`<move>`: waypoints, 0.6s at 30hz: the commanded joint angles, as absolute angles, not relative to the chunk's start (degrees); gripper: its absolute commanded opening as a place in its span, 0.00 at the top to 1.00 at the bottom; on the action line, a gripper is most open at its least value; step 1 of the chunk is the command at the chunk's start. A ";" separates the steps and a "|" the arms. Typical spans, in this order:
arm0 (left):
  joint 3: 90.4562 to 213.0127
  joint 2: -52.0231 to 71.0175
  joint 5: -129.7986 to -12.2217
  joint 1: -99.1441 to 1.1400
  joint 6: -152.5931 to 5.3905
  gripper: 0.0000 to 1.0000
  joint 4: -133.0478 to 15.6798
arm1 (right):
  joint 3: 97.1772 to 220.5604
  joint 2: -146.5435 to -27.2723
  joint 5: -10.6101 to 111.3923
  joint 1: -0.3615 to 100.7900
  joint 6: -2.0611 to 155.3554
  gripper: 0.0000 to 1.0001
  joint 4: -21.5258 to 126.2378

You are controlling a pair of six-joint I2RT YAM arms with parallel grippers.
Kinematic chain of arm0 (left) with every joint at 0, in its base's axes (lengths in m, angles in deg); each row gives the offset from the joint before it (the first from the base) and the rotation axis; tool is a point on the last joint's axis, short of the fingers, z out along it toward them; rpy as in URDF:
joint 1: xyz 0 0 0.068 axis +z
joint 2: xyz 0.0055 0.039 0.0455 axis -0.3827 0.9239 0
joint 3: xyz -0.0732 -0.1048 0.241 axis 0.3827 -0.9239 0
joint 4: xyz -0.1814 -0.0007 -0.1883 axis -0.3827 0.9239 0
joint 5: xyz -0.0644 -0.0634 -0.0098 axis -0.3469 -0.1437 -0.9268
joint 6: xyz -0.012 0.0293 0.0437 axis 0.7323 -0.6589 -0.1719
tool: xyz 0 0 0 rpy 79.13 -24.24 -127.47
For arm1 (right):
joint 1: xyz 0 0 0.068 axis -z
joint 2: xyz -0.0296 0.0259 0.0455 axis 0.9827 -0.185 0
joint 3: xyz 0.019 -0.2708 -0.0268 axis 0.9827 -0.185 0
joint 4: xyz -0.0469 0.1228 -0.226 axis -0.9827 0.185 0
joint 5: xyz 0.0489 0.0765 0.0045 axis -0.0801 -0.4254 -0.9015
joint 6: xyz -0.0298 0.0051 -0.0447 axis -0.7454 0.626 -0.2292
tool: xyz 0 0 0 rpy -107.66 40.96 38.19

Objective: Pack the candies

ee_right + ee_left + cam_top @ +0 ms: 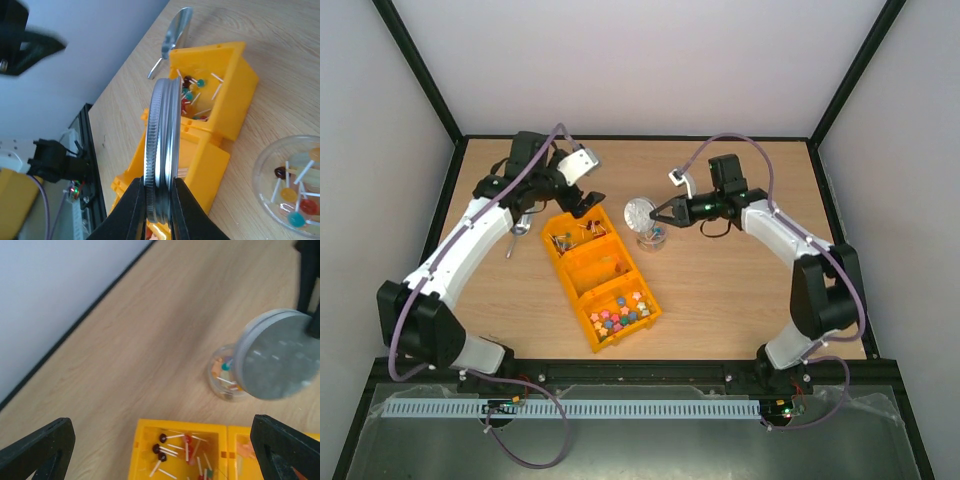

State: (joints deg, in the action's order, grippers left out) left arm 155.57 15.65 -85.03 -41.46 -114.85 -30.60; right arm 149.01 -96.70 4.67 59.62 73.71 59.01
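The candies I see are small lollipops on white sticks. Several lie in the far compartment [578, 235] of a yellow divided tray [566, 285]; they also show in the left wrist view [162, 447] and the right wrist view [192, 92]. A few more sit in a clear jar [652, 238] right of the tray. My right gripper [655, 213] is shut on the jar's metal lid [162, 150], held on edge just above the jar [292, 192]. My left gripper [580, 198] is open and empty, above the tray's far end [180, 423].
A metal scoop [520, 228] lies on the table left of the tray, also in the right wrist view [176, 30]. The tray's near compartment holds small coloured star-shaped sweets [620, 312]. Walls close the table on the left, back and right.
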 commanded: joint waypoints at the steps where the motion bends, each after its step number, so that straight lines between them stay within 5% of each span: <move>1: 158.64 18.73 -90.63 -43.02 -119.82 0.01 -23.16 | 153.46 -103.66 -3.29 63.64 78.94 0.93 61.54; 18: 165.72 33.05 -89.19 -47.98 -125.51 0.01 -13.35 | 150.88 -114.52 -7.92 65.69 98.08 0.93 46.95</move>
